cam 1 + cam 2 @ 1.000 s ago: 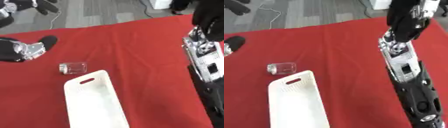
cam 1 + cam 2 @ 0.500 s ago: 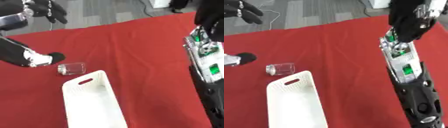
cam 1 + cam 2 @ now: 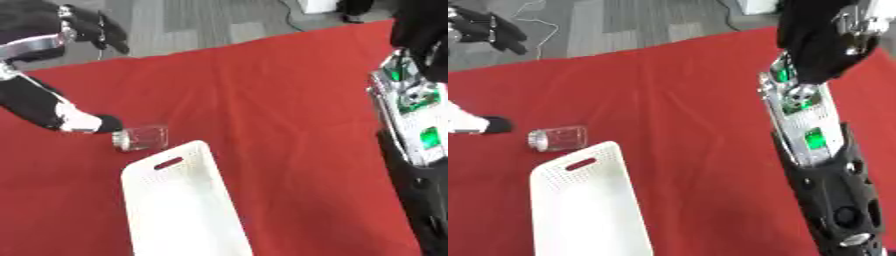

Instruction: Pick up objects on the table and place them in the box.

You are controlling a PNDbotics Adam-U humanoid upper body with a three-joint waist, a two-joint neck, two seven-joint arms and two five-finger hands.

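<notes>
One clear jar beside white box — right hand partly cropped.

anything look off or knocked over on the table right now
The small clear glass lies on its side on the red cloth, just beyond the white box, instead of standing. Nothing looks spilled or broken.

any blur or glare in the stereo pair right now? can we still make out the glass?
Left eye view: soft all over, left hand smeared at the top left; clear glass lying on its side is readable but faint. Right eye view: slightly crisper, glass rim distinct; white box bright but its holes still show; no hard glare on the red cloth.
</notes>
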